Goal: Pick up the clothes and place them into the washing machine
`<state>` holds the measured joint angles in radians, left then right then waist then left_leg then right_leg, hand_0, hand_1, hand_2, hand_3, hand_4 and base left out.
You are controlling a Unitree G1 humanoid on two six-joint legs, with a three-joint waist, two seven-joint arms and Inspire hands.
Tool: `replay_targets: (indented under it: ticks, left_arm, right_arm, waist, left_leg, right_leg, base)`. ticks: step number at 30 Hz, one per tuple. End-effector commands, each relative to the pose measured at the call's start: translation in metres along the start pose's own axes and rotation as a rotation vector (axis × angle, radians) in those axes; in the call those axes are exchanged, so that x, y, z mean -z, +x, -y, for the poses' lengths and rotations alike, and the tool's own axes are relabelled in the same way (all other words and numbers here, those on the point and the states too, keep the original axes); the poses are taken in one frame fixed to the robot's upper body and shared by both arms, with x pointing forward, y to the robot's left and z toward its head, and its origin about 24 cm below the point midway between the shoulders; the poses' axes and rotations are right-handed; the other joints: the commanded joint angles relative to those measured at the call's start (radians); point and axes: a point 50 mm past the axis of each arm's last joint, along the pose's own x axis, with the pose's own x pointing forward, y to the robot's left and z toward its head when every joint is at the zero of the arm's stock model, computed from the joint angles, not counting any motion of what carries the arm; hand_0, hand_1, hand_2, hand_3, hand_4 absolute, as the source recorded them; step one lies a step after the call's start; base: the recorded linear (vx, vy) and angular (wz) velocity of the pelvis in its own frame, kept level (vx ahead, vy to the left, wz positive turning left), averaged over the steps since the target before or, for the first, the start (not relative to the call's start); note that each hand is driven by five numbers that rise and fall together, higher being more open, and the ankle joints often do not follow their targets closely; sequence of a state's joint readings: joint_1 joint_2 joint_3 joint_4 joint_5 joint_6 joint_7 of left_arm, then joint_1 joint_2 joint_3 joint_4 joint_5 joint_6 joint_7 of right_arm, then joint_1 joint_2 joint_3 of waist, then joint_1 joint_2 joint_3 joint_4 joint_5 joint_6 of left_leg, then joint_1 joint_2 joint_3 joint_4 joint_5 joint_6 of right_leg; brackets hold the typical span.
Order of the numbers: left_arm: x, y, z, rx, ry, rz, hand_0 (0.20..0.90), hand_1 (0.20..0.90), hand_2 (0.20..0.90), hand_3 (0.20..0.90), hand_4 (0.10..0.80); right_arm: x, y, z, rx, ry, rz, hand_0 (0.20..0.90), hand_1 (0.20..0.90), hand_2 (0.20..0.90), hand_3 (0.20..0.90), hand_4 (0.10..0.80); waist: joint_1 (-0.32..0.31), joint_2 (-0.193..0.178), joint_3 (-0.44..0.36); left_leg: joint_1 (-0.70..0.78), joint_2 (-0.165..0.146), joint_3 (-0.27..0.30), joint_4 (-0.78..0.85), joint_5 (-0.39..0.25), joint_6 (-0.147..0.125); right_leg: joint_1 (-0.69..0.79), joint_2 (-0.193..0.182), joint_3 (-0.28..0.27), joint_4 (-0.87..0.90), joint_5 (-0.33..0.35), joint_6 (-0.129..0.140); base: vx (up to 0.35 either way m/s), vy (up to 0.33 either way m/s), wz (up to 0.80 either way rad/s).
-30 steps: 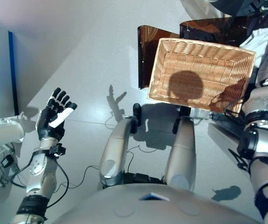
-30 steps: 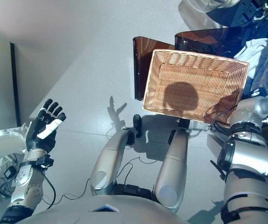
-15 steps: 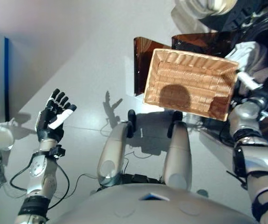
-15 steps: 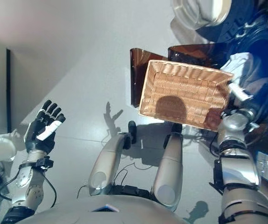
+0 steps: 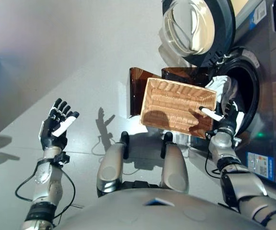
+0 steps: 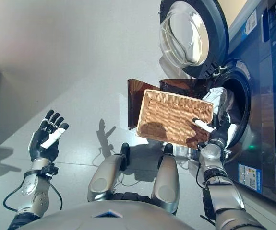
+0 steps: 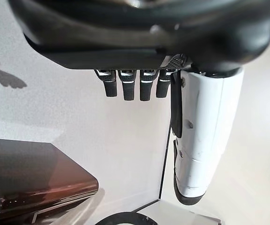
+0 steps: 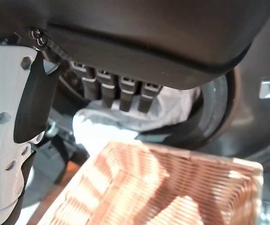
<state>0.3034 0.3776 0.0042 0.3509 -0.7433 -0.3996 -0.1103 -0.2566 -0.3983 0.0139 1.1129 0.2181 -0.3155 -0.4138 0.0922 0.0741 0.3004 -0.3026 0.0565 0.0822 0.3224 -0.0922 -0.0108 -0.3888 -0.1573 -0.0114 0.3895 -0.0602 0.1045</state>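
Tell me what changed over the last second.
The camera swung toward the washer, bringing its open door into view. The right hand, earlier hidden beside the basket, now shows open by the drum, where white clothes lie. The left hand stays raised, open and empty.

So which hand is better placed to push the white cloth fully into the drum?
The right hand: it hangs open by the washing machine's opening, beside the white cloth lying at the drum's mouth. The left hand is open far across the floor, away from the wicker basket.
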Motion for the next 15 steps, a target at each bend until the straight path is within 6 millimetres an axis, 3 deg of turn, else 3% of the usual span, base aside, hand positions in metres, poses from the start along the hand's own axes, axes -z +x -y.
replay_targets:
  ticks: [1,7,15]
  left_arm:
    - [-0.035,-0.004,-0.021,-0.068,0.058,0.198,0.9,0.9,0.9,0.9,0.8]
    - [-0.03,-0.005,-0.022,-0.079,0.052,0.179,0.9,0.9,0.9,0.9,0.8]
    - [-0.011,-0.011,-0.025,-0.107,0.031,0.104,0.9,0.9,0.9,0.9,0.8]
  right_arm:
    - [-0.003,0.0,0.02,0.043,0.034,0.08,0.9,0.9,0.9,0.9,0.8]
    - [0.004,-0.009,0.011,-0.083,0.049,0.081,0.9,0.9,0.9,0.9,0.8]
    - [0.043,-0.028,0.012,-0.103,0.176,-0.069,0.9,0.9,0.9,0.9,0.8]
  waist:
    - [-0.024,-0.01,-0.023]
    - [-0.03,-0.042,-0.052]
    - [-0.035,-0.092,-0.117]
  left_leg:
    - [-0.013,-0.011,-0.008,-0.107,0.109,-0.018]
    - [0.056,-0.004,-0.009,-0.156,0.11,-0.02]
    - [0.169,0.008,-0.003,-0.228,0.114,-0.021]
  right_leg:
    - [0.049,0.003,-0.034,-0.059,0.025,0.001]
    - [0.12,0.005,-0.049,-0.127,0.041,0.012]
    - [0.224,0.013,-0.07,-0.203,0.058,0.026]
  base:
    - [0.062,0.01,0.06]
    - [0.069,0.001,0.0]
    - [0.097,-0.003,-0.01]
